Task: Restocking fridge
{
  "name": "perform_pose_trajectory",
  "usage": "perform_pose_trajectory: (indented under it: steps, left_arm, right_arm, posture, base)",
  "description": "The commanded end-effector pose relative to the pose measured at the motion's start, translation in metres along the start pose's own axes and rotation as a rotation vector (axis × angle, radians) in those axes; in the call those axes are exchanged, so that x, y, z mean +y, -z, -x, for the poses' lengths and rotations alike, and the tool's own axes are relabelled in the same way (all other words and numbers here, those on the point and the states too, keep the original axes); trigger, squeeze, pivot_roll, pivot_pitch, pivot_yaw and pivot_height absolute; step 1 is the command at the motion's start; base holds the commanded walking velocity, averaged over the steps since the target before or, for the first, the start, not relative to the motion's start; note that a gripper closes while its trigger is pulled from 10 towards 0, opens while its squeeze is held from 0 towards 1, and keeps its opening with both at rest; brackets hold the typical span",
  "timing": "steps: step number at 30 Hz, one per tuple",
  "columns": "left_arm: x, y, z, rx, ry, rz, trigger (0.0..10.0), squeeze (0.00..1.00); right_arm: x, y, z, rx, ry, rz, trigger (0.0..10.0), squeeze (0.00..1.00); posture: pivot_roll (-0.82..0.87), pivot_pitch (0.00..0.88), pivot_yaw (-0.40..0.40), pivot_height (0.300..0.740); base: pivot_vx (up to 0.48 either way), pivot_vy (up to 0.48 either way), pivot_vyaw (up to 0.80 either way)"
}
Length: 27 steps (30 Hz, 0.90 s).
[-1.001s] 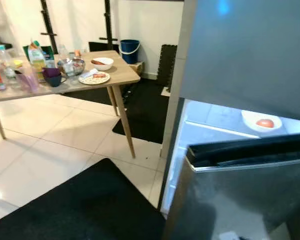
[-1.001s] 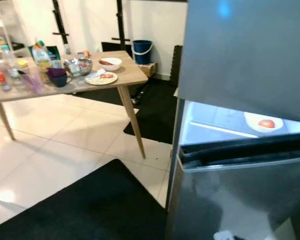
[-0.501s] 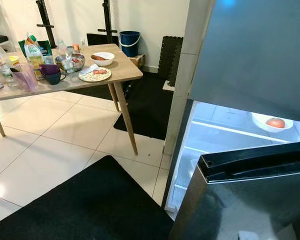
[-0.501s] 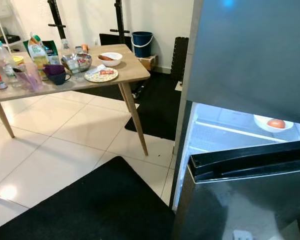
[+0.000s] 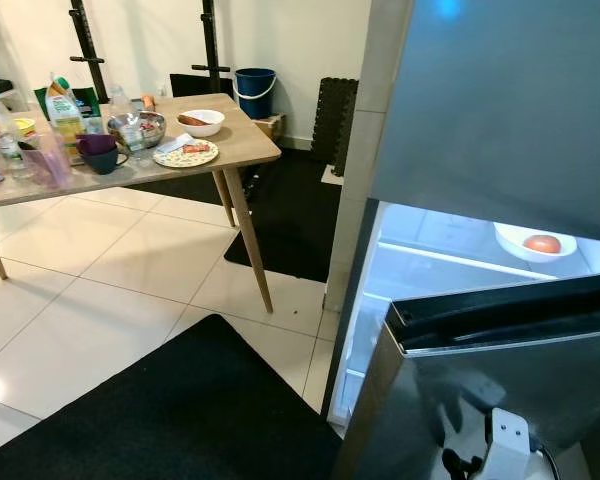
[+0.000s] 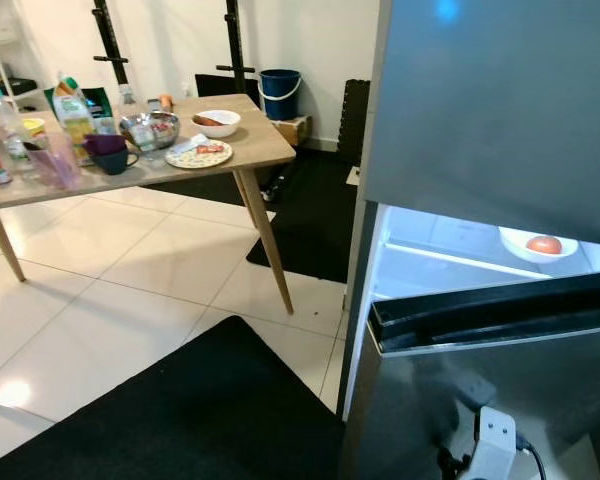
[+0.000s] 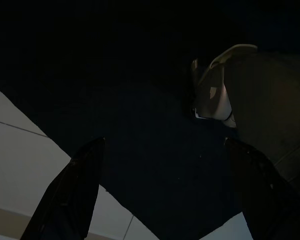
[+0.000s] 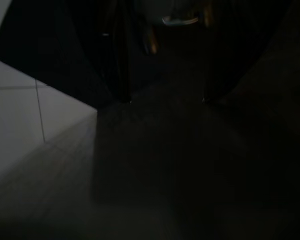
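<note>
The grey fridge (image 5: 500,100) stands at the right with its lower door (image 5: 480,390) swung open toward me. On a lit shelf inside sits a white bowl (image 5: 533,241) holding a round orange-red fruit (image 5: 542,243). A wooden table (image 5: 242,150) at the left carries a patterned plate (image 5: 186,153), a white bowl (image 5: 201,122), a metal bowl (image 5: 138,128), purple cups (image 5: 99,151) and bottles (image 5: 64,107). My left gripper (image 7: 165,192) hangs open over the black mat, its fingers (image 7: 70,195) wide apart. A white part of my right arm (image 5: 506,443) shows before the fridge door.
A black mat (image 5: 170,410) lies on the white tiles (image 5: 100,290) before the fridge, and another dark mat (image 5: 290,220) lies behind the table. A blue bucket (image 5: 254,91) and black stands (image 5: 208,40) are by the back wall.
The camera has shifted slightly. A white part of my right arm has come up into view at the bottom right, in front of the fridge door.
</note>
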<state>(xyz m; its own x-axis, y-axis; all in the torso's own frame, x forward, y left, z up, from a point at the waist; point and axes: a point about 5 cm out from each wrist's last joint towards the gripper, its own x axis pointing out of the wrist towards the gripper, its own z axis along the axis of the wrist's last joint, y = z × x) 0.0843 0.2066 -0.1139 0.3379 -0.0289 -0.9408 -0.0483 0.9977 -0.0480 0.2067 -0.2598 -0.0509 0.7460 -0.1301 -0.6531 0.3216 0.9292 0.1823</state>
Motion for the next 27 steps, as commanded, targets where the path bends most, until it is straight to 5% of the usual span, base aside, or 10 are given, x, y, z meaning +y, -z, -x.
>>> perform_pose_trajectory:
  steps: [1, 27]
  left_arm:
    - [-0.007, 0.007, 0.0, 0.025, 0.024, -0.003, 10.0, 0.0]
    - [-0.006, 0.015, 0.001, 0.036, 0.021, 0.008, 10.0, 0.0]
  right_arm:
    - [0.013, -0.023, -0.007, -0.092, -0.048, -0.004, 10.0, 0.0]
    - [0.085, -0.124, -0.023, -0.346, -0.234, 0.017, 10.0, 0.0]
  posture:
    - [-0.06, 0.0, -0.022, 0.74]
    - [-0.03, 0.001, -0.038, 0.74]
  base:
    - [0.0, 0.0, 0.0]
    - [0.0, 0.0, 0.0]
